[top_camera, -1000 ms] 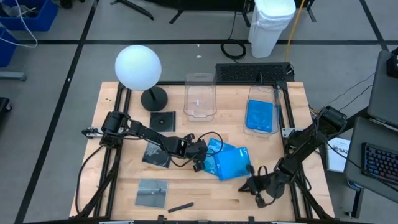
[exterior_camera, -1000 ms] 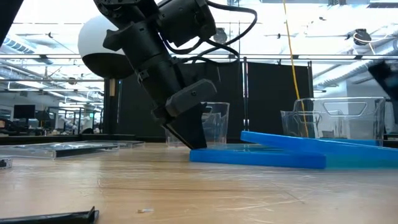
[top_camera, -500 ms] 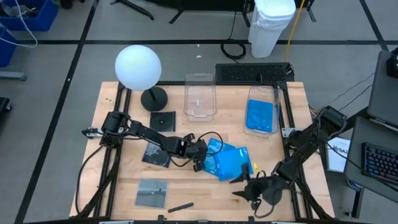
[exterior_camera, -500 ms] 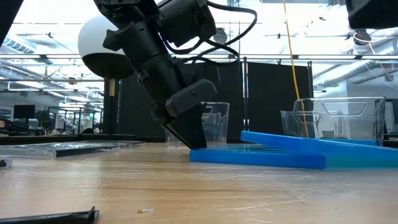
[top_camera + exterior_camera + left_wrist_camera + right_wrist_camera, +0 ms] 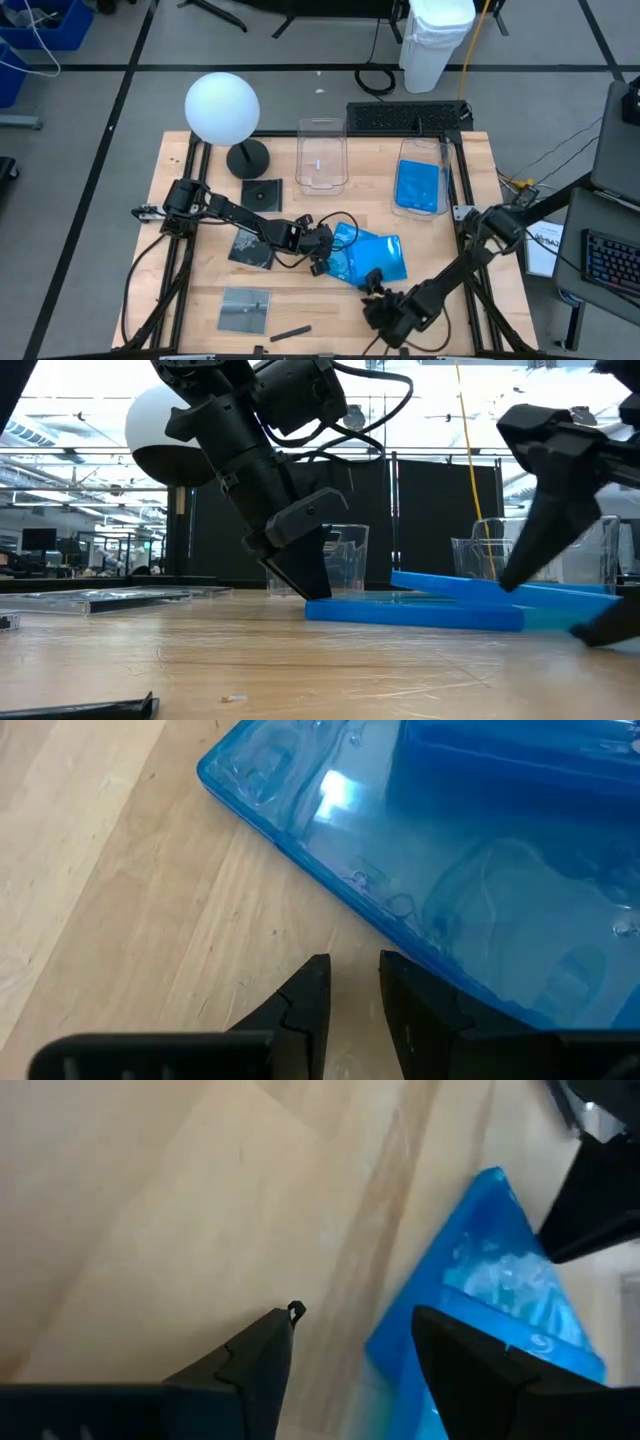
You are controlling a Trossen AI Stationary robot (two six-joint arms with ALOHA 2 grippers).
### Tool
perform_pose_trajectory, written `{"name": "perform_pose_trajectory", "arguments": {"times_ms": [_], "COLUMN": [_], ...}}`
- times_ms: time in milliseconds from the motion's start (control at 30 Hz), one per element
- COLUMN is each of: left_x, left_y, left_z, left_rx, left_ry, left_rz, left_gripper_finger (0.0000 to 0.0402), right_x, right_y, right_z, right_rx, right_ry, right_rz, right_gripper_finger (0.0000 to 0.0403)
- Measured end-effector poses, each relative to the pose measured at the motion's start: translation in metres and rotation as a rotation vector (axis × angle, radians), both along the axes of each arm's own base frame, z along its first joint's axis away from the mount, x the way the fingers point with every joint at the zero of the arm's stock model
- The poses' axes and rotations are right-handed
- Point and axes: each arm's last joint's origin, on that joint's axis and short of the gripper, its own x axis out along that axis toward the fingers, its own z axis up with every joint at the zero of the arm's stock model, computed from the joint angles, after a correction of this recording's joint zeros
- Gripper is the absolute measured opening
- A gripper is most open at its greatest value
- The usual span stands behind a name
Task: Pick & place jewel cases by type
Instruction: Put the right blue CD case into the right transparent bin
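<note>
Two blue jewel cases lie overlapped mid-table; the upper one rests slanted on the lower one. My left gripper stands at their left end, tips down on the wood, open by a narrow gap with nothing between. My right gripper is open at their near side, its fingers astride a blue corner. A third blue case lies in a clear tub. Three dark cases lie flat at the left. My left gripper has one finger right against the lower blue case's long edge, slanting down from the table's left; I cannot tell whether it touches. My right gripper has one finger at the blue case's near corner; touch cannot be told either.
An empty clear tub and the tub with the blue case stand at the far side. A white ball lamp stands far left. A small dark stick lies near the front edge. A cable loops beside the left gripper.
My right gripper has swung from the table's near right corner toward the left, down to the near side of the blue cases, rolling as it went, and has opened. The upper blue case has shifted and turned a little to the right; the left gripper and all other cases have kept still.
</note>
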Motion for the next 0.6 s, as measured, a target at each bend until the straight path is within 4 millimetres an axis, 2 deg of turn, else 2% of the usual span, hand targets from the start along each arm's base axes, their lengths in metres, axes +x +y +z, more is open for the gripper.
{"name": "perform_pose_trajectory", "arguments": {"times_ms": [267,600], "left_x": [0.0,0.0], "left_y": [0.0,0.0], "left_z": [0.0,0.0], "left_rx": [0.003,0.003], "left_ry": [0.001,0.0], "left_rz": [-0.002,-0.002], "left_gripper_finger": [0.0097,0.0097], "right_x": [-0.003,-0.01], "right_y": [-0.003,-0.012], "right_z": [0.008,0.007], "right_rx": [-0.112,-0.141], "right_ry": [-0.02,0.001], "right_rz": [-0.002,-0.104], "right_gripper_finger": [0.0201,0.0201]}}
